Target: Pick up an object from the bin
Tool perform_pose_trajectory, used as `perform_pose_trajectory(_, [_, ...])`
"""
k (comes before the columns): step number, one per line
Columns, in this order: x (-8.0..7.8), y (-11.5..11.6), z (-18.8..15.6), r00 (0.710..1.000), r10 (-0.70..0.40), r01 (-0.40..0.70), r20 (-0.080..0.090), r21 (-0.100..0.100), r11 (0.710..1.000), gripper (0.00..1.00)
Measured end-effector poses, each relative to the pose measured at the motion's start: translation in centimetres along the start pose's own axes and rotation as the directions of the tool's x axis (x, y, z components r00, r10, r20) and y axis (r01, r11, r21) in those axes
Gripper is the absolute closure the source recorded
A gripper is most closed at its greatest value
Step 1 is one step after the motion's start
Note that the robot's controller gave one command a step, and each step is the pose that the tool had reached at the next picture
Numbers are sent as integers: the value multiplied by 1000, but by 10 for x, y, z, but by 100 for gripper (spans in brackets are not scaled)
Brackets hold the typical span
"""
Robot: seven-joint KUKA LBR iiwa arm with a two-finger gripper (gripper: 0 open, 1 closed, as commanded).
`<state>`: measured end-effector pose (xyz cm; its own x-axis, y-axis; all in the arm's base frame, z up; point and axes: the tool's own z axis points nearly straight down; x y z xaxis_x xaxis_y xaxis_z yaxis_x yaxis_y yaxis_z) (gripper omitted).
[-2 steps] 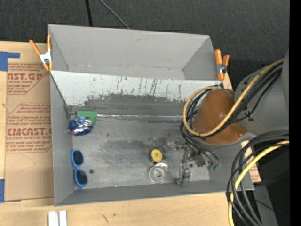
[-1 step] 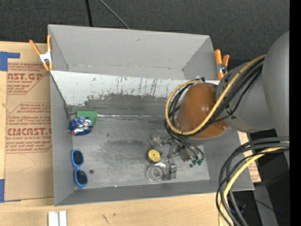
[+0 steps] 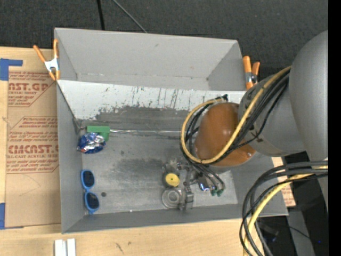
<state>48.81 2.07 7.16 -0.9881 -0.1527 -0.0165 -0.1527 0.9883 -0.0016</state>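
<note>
Camera view

Reference item: a small yellow disc (image 3: pixel 171 180) with a dark centre. It lies flat on the floor of the grey metal bin (image 3: pixel 144 52), right of the floor's middle and close to the near wall.

Hand (image 3: pixel 186 195): lowered to floor level, just right of the yellow disc and slightly nearer the near wall. Whether the hand is apart or together cannot be told, because wrist hardware and cables overlap it.

Orange wrist cover (image 3: pixel 219 135): above the hand, up and to the right of the yellow disc. Yellow and black cables (image 3: pixel 186 135) loop round it.

Grey ring (image 3: pixel 171 198): a pale, round item lying flat, directly on the near-wall side of the yellow disc and close to it, just left of the hand. Contact between the ring and the hand cannot be confirmed.

Blue and green bits (image 3: pixel 213 190): right of the yellow disc, on the far side of the hand. Their kind cannot be made out.

Blue sunglasses (image 3: pixel 88 190): well left of the yellow disc, beside the left wall, with one lens nearer the near wall than the other.

Crumpled blue and silver wrapper (image 3: pixel 90 142): well left of the yellow disc and farther back, at the foot of the far wall.

Green flat block (image 3: pixel 99 130): touching the wrapper on its far-right side, well apart from the yellow disc
</note>
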Motion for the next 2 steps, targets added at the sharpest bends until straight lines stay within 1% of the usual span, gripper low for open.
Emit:
perform_pose_trajectory(1, [0,0,0,1000,1,-1,0,0,1000,100])
perform_pose_trajectory(2, [4,8,-134,1000,-14,14,-8,-1,1000,100])
